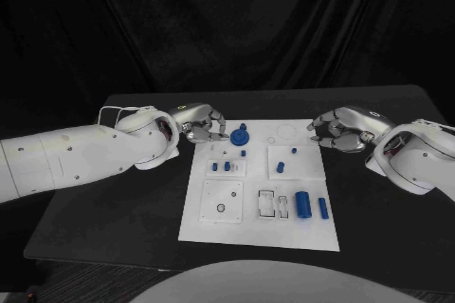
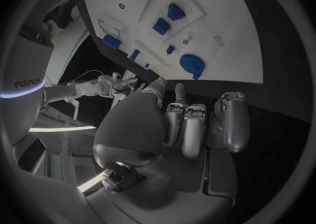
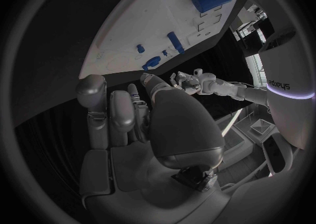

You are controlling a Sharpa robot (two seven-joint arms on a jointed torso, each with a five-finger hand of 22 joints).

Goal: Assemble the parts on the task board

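Hovering at the far left corner of the task board [image 1: 259, 240], the left hand [image 1: 202, 127] has its fingers curled in and holds nothing; the round blue part [image 1: 240, 137] lies just to its right, so this hand is the nearer one. The right hand [image 1: 342, 131] hangs at the board's far right edge, fingers likewise curled and empty, well apart from that part. Two blue cylinders [image 1: 304, 204] lie side by side near the board's near right, long axes running near to far. Small blue pegs [image 1: 225, 165] stand mid-board; nothing blocks the reach across the counter [image 1: 114, 217].
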